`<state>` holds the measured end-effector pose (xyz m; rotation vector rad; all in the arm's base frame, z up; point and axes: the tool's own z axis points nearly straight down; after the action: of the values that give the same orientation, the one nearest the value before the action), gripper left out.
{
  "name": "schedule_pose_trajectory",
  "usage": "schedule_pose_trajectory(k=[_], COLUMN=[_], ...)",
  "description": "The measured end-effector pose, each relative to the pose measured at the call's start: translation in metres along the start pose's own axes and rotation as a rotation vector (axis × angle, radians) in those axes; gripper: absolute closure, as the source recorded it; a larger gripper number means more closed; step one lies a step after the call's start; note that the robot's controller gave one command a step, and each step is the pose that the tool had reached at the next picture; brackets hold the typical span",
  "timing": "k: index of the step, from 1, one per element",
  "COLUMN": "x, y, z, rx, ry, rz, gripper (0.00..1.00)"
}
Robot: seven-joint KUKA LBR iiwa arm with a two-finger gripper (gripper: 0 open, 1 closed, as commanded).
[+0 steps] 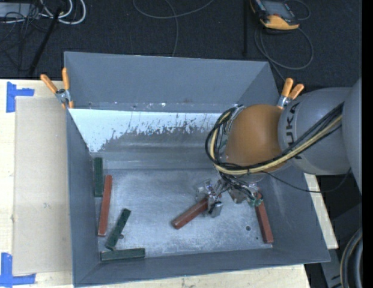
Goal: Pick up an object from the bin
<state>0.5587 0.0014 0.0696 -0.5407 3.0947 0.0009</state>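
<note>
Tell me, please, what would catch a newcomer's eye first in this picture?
The arm's rounded orange-brown wrist cover looms over the grey metal bin's right half, its claw down at the upper end of a slanted reddish-brown flat bar mid-floor. Near the left wall lie three dark green flat bars and a second reddish-brown bar.

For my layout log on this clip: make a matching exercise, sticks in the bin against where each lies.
1. slanted red stick
2. slanted green stick
3. level green stick

A. near-left corner of the bin
B. mid-floor, one end at the gripper
C. left floor, beside an upright red stick

Pairs: 1-B, 2-C, 3-A
</note>
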Motion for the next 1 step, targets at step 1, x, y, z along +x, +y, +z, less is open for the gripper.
schedule_pose_trajectory(k=[1], x=[0.0], y=[0.0001], z=[0.0], rx=[0.0], ry=[0.0], rz=[-0.001], gripper=[0.0])
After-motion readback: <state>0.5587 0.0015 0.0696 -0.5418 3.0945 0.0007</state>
